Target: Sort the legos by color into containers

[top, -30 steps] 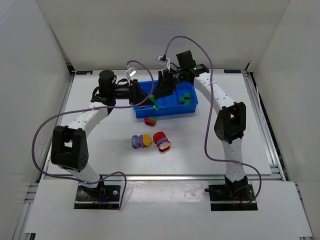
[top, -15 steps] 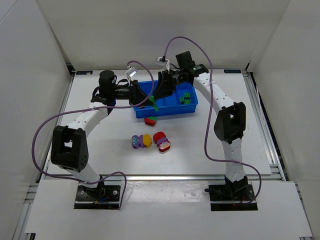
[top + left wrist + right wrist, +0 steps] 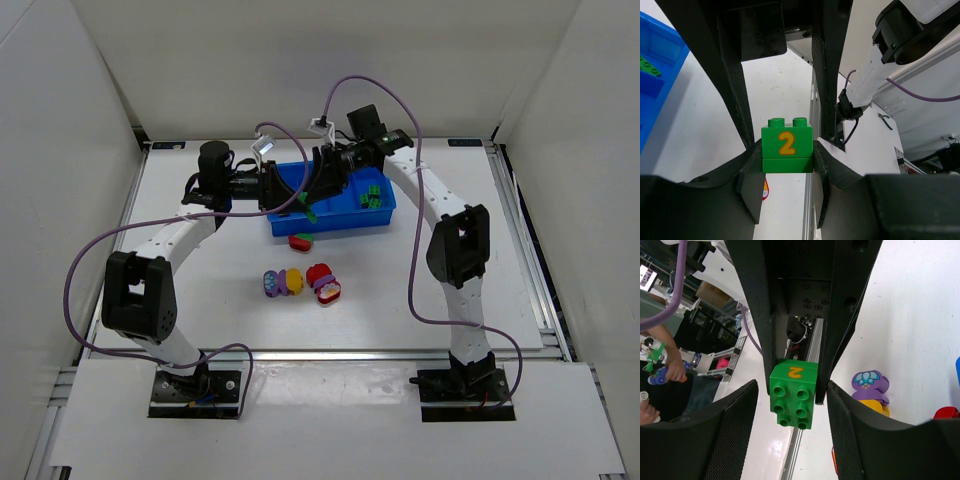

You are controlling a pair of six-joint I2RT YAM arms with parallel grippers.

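Observation:
My left gripper (image 3: 787,150) is shut on a green lego marked "2" (image 3: 787,142) and holds it in the air over the left end of the blue tray (image 3: 382,213). My right gripper (image 3: 792,405) faces it, open, with its fingers (image 3: 735,435) on either side of the same green lego (image 3: 793,395), a small gap on each side. In the top view both grippers meet near the lego (image 3: 309,211). Other green legos (image 3: 373,196) lie in the tray's right compartment. A red lego (image 3: 300,241) sits just in front of the tray.
On the table in front lie a purple lego (image 3: 271,283), a yellow one (image 3: 293,281), a red one (image 3: 319,273) and a red-pink one (image 3: 329,291). The purple one also shows in the right wrist view (image 3: 870,382). Purple cables loop above both arms.
My right gripper has shifted slightly and opened a little wider around the green lego. The left gripper and the legos on the table have not moved.

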